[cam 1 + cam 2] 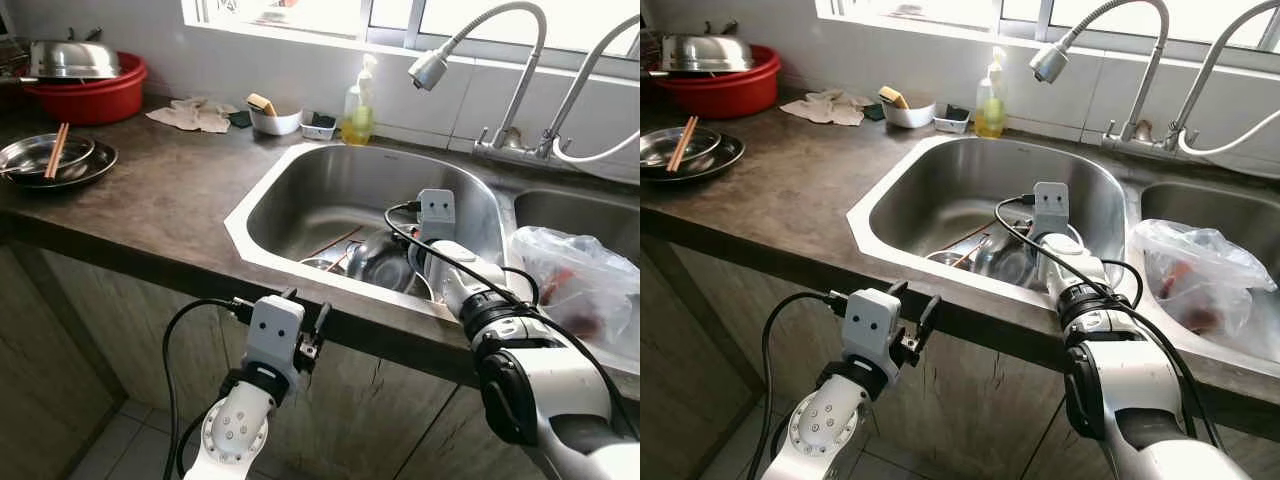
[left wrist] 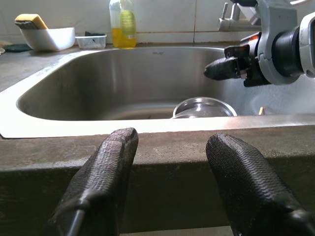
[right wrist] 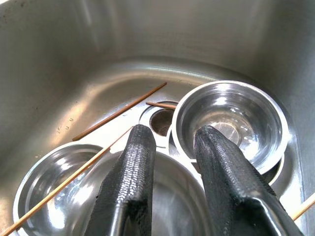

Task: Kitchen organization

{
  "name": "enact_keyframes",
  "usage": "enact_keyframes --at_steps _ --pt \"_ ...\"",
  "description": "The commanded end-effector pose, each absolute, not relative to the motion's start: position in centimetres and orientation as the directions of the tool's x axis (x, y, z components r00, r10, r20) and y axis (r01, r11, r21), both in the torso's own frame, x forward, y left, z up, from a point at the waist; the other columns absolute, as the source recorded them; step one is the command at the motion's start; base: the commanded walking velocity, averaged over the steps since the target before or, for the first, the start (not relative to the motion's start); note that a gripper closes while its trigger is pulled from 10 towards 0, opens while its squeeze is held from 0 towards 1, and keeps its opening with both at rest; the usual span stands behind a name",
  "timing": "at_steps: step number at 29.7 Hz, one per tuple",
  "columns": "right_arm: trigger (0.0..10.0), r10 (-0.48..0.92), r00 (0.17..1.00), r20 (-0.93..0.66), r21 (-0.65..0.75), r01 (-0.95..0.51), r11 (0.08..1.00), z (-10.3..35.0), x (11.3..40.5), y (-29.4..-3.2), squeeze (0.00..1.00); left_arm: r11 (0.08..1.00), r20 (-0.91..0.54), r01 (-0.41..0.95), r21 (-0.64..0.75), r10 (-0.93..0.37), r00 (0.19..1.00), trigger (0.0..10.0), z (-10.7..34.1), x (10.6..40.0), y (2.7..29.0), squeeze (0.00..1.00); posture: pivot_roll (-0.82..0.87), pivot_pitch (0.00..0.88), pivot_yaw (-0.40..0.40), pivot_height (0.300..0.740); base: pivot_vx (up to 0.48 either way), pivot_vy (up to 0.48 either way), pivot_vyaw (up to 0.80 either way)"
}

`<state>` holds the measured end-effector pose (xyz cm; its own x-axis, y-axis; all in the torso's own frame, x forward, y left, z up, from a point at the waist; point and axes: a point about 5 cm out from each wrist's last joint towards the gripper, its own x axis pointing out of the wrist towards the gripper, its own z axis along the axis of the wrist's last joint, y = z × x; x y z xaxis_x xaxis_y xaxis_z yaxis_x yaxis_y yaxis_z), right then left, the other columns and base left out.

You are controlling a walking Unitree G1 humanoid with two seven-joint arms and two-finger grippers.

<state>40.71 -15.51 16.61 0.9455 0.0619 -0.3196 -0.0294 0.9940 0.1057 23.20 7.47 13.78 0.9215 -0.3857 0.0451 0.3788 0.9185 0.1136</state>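
The robot's right arm reaches over the front rim of the sink (image 1: 300, 160), and the right gripper (image 3: 170, 162) hangs inside the basin with its two black fingers apart, holding nothing. Just below and beyond its fingertips sit the steel bowls: one bowl (image 3: 231, 120) rests by the drain, close against the tip of one finger, though I cannot tell whether they touch, another bowl (image 3: 47, 187) lies off to the other side, and a wider one lies directly under the gripper (much of it hidden by the fingers). Thin wooden chopsticks (image 3: 120, 112) lie loose across the sink bottom and over the bowls. The left gripper (image 1: 305, 335) is held low in front of the counter edge, outside the sink, fingers spread and empty, well apart from the bowls. On the counter to the left stands a stack of steel plates (image 1: 55, 160) with another pair of chopsticks across them, a red basin (image 1: 95, 95) behind, and a soap bottle (image 1: 358, 105) by the window.
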Motion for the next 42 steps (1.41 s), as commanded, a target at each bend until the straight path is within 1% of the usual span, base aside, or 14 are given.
enact_keyframes --at_steps 1,5,6,10,11,13,14,16,20,21,25,38,40,42 --pt "10.0 0.051 0.967 -0.249 0.099 -0.027 0.995 18.1 41.1 -15.7 0.00 0.916 0.049 0.383 0.119 -0.391 0.919 10.0 14.1 23.1 7.4 0.00 0.02 0.045 -0.093 0.740 0.000 0.000 0.00" --pt "10.0 0.041 0.993 -0.107 0.074 -0.034 0.997 19.7 40.8 -15.8 0.00 0.916 0.046 0.382 0.120 -0.390 0.920 10.0 14.0 23.2 7.3 0.00 0.02 0.040 -0.093 0.740 0.000 0.000 0.00" --pt "10.0 0.040 0.998 -0.045 0.065 -0.037 0.997 20.1 40.3 -15.8 0.00 0.917 0.045 0.380 0.123 -0.388 0.921 10.0 14.0 23.2 7.4 0.00 0.02 0.037 -0.088 0.740 0.000 0.000 0.00" --pt "10.0 0.048 0.997 0.057 0.059 -0.051 0.997 20.5 38.6 -15.7 0.00 0.917 0.045 0.378 0.124 -0.386 0.922 10.0 13.9 23.4 7.5 0.00 0.01 0.030 -0.085 0.740 0.000 0.000 0.00" --pt "10.0 0.058 0.993 0.105 0.062 -0.065 0.996 20.8 37.5 -15.5 0.00 0.918 0.045 0.377 0.125 -0.385 0.922 10.0 13.9 23.4 7.6 0.00 0.01 0.027 -0.081 0.740 0.000 0.000 0.00" --pt "10.0 0.071 0.986 0.148 0.071 -0.083 0.994 21.0 36.1 -15.2 0.00 0.918 0.044 0.375 0.126 -0.383 0.923 10.0 13.8 23.6 7.7 0.00 0.00 0.022 -0.078 0.740 0.000 0.000 0.00" --pt "10.0 0.071 0.986 0.148 0.071 -0.083 0.994 21.0 36.1 -15.2 0.00 0.918 0.044 0.375 0.126 -0.383 0.923 10.0 13.8 23.6 7.7 0.00 0.00 0.022 -0.078 0.740 0.000 0.000 0.00" --pt "10.0 0.082 0.973 0.214 0.077 -0.101 0.992 21.0 33.6 -14.9 0.00 0.918 0.045 0.377 0.126 -0.385 0.922 10.0 13.8 23.6 7.7 0.00 0.00 0.015 -0.074 0.740 0.000 0.000 0.00" --pt "10.0 0.090 0.958 0.272 0.055 -0.109 0.993 20.8 30.3 -14.5 0.00 0.915 0.048 0.383 0.127 -0.391 0.919 10.0 13.8 23.5 7.6 0.00 -0.01 0.010 -0.068 0.740 0.000 0.000 0.00" --pt "10.0 0.090 0.958 0.272 0.055 -0.109 0.993 20.8 30.3 -14.5 0.00 0.915 0.048 0.383 0.127 -0.391 0.919 10.0 13.8 23.5 7.6 0.00 -0.01 0.010 -0.068 0.740 0.000 0.000 0.00" --pt "10.0 0.106 0.960 0.261 0.044 -0.121 0.992 20.3 28.6 -14.2 0.00 0.915 0.047 0.384 0.126 -0.393 0.918 10.0 13.7 23.5 7.6 0.00 -0.01 0.007 -0.064 0.740 0.000 0.000 0.00" --pt "10.0 0.103 0.964 0.246 0.044 -0.117 0.992 20.5 27.7 -14.2 0.00 0.914 0.048 0.385 0.126 -0.393 0.918 10.0 13.7 23.5 7.6 0.00 -0.01 0.007 -0.064 0.740 0.000 0.000 0.00" --pt "10.0 0.128 0.976 0.176 -0.011 -0.128 0.992 17.7 24.9 -14.4 0.00 0.902 0.020 0.413 0.129 -0.419 0.908 10.0 12.9 22.7 7.9 0.00 -0.01 0.000 -0.049 0.740 0.000 0.000 0.00" --pt "10.0 0.143 0.981 0.131 -0.034 -0.140 0.990 16.3 23.3 -14.2 0.00 0.895 0.005 0.426 0.129 -0.430 0.903 10.0 12.4 22.3 8.0 0.00 -0.02 0.000 -0.049 0.740 0.000 0.000 0.00"
